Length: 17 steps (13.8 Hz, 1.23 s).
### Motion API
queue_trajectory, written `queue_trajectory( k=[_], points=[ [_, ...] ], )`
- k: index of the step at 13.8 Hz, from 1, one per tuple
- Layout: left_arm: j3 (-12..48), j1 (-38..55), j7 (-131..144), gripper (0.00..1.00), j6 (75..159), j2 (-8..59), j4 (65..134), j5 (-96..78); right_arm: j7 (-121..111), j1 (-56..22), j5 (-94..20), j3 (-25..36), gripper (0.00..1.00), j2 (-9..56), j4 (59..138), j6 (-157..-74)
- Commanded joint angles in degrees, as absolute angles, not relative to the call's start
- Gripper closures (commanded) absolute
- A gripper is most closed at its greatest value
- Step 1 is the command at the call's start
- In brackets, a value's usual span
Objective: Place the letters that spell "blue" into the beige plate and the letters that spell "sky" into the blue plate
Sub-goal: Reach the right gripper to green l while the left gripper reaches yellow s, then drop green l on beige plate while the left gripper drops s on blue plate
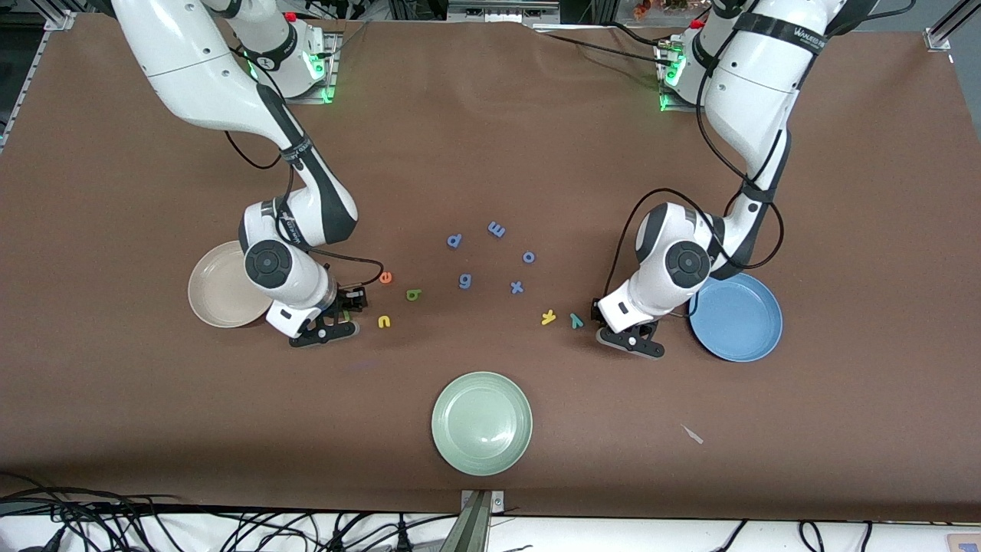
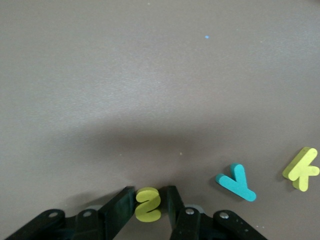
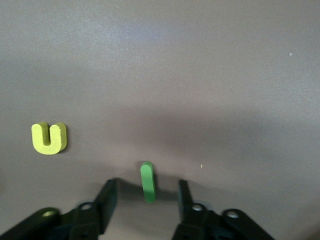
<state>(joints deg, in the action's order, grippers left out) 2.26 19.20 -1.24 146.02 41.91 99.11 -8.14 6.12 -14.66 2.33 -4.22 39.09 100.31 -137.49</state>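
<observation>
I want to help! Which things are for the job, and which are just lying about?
Job: green foam b, thin green l, yellow u, orange e, yellow s, yellow k, teal y, round beige plate, round blue plate.
Lying about: round pale green plate, five blue foam letters.

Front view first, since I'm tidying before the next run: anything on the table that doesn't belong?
One pale scrap lies on the table, nearer the camera than the blue plate; it matches no letter. Left gripper straddles yellow s, right gripper straddles green l.
</observation>
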Motion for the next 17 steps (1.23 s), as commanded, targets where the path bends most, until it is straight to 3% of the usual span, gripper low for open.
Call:
queue_trajectory(
  k=[1,2,4,6,10,13,16,17],
  points=[
    [1.2,19.8,-2.0,0.81,146.1,43.4,98.1,-9.1,6.1,-14.6,3.1,-4.0,0.84,38.0,102.2,-138.4],
    [1.2,19.8,-2.0,0.88,146.1,43.2,98.2,-9.1,6.2,-14.5,3.0,-4.0,0.95,38.0,102.2,-138.3],
    [1.2,19.3,-2.0,0.98,145.4,41.7,98.5,-9.1,6.6,-14.5,2.9,-4.0,1.0,37.6,101.4,-138.0],
    [1.2,17.9,-2.5,0.97,141.4,39.1,98.6,-8.6,5.7,-14.0,2.9,-3.7,1.0,36.0,101.3,-136.3],
    [2.9,9.9,-11.5,0.98,130.2,32.9,99.7,-9.3,-2.2,-13.4,3.0,2.5,1.0,33.0,101.4,-129.6],
    [2.8,5.0,-20.7,0.98,129.8,27.6,107.1,-9.3,-9.1,-13.4,2.6,7.4,1.0,29.6,101.6,-120.8],
    [2.3,1.8,-28.4,0.97,130.4,28.0,107.2,-8.8,-11.2,-13.2,2.5,10.5,1.0,29.4,102.3,-113.5],
    [1.7,1.7,-29.6,0.92,130.5,28.9,107.1,-8.9,-11.3,-12.5,2.5,10.8,1.0,30.2,102.2,-113.2]
  ],
)
